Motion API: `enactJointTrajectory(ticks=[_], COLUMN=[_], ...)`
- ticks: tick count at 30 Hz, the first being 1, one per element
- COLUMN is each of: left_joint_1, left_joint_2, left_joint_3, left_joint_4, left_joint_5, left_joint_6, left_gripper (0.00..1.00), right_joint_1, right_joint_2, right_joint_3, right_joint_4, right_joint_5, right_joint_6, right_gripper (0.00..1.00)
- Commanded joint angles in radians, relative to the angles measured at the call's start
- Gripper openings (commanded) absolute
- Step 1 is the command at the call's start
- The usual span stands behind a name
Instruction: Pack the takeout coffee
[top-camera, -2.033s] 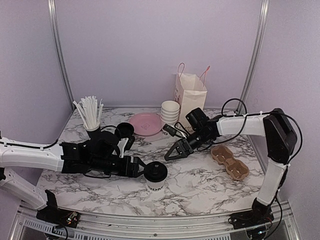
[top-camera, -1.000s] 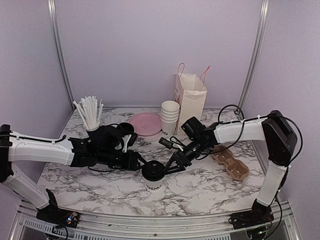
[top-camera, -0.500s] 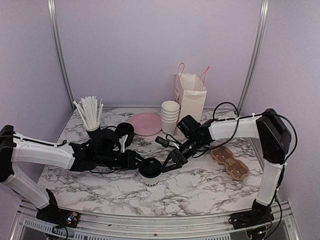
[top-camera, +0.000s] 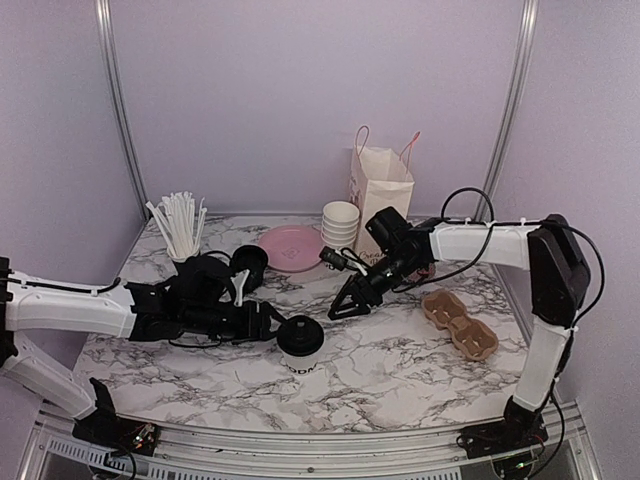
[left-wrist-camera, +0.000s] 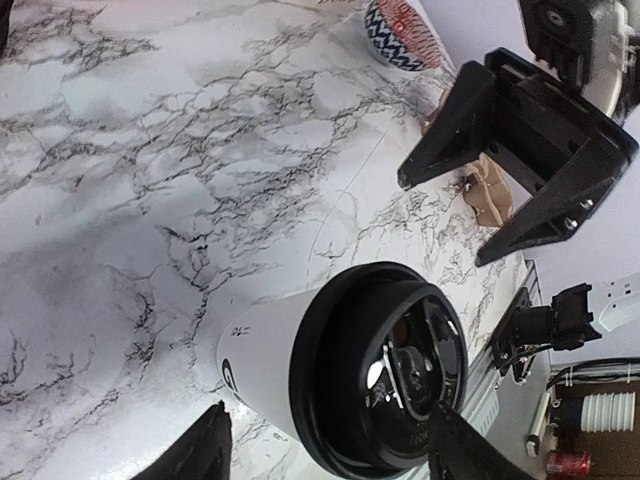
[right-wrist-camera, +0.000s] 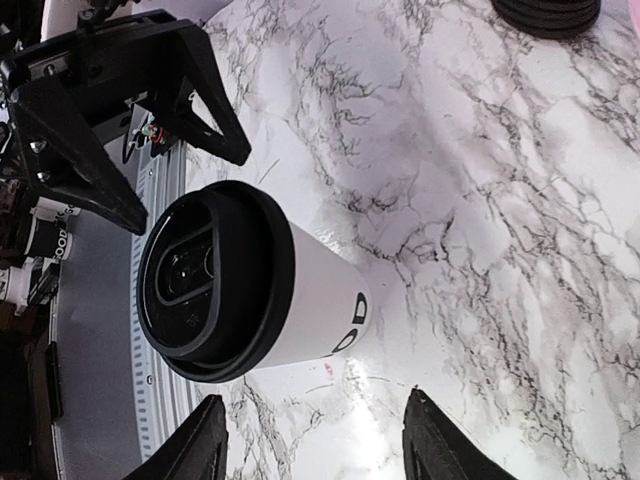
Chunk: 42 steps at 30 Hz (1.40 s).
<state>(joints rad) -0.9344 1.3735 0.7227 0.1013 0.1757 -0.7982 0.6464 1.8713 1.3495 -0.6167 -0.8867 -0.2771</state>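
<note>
1. While the black-lidded white paper coffee cup (top-camera: 301, 345) stands upright low-centre on the marble tabletop (top-camera: 420, 375), both finger pairs gape empty.
2. Left fingers (left-wrist-camera: 205, 450) sit just left of it, nearer; right fingers (left-wrist-camera: 460, 120) hang upper-right.

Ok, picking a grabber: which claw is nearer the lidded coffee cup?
Left. The left claw sits open just left of the coffee cup; the right claw hovers apart, back and right.

Matt paper cup (right-wrist-camera: 322, 312), glossy plastic lid (right-wrist-camera: 205, 282)
</note>
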Motion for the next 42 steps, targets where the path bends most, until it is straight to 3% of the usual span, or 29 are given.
enactJointTrajectory(ticks=[1, 6, 9, 22, 29, 42], left_joint_1=[-0.001, 0.001, 0.008, 0.020, 0.020, 0.020], left_joint_2=[-0.092, -0.094, -0.042, 0.070, 0.101, 0.115], left_joint_3=[0.045, 0.074, 0.132, 0.124, 0.083, 0.014], left_joint_4=[-0.072, -0.123, -0.156, -0.065, -0.040, 0.006], left_joint_5=[-0.069, -0.114, -0.119, 0.010, 0.029, 0.037], left_joint_6=[0.033, 0.114, 0.183, 0.178, 0.143, 0.061], left_gripper=[0.72, 0.78, 0.79, 0.66, 0.57, 0.51], right_joint_1=[-0.018, 0.047, 0.115, 0.180, 0.192, 0.216], right_joint_2=[-0.046, -0.120, -0.132, -0.053, -0.025, -0.011], right_joint_3=[0.026, -0.061, -0.070, 0.007, 0.046, 0.076], right_joint_4=[-0.034, 0.025, 0.047, 0.038, 0.021, 0.009], right_joint_5=[0.003, 0.018, 0.113, 0.316, 0.265, 0.274], right_joint_6=[-0.042, -0.026, -0.014, 0.002, -0.001, -0.001], right_gripper=[0.60, 0.77, 0.98, 0.99, 0.99, 0.99])
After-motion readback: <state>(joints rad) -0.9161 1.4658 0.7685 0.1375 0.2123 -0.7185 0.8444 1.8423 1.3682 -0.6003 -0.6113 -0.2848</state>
